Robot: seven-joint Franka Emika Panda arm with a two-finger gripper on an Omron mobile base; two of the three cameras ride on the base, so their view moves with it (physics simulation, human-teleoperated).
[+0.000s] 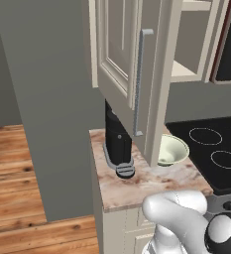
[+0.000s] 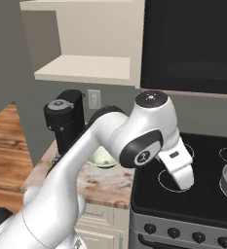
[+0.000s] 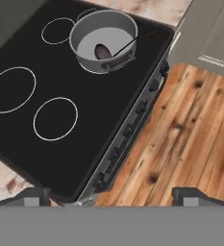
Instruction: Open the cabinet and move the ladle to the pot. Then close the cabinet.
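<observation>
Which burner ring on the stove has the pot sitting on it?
The ring under the grey pot, beside the stove's knob edge; the other three rings are bare.

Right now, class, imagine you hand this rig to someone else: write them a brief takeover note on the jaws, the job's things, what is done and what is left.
Gripper: jaws wide open, holding nothing, hanging over the stove's front edge.
Ladle: already in the pot, which stands on the stove, handle leaning on the rim.
Cabinet: door swung open, bar handle facing out; the shelf seen inside looks bare.
Done: cabinet opened, ladle moved.
Left: shut the cabinet door.
</observation>
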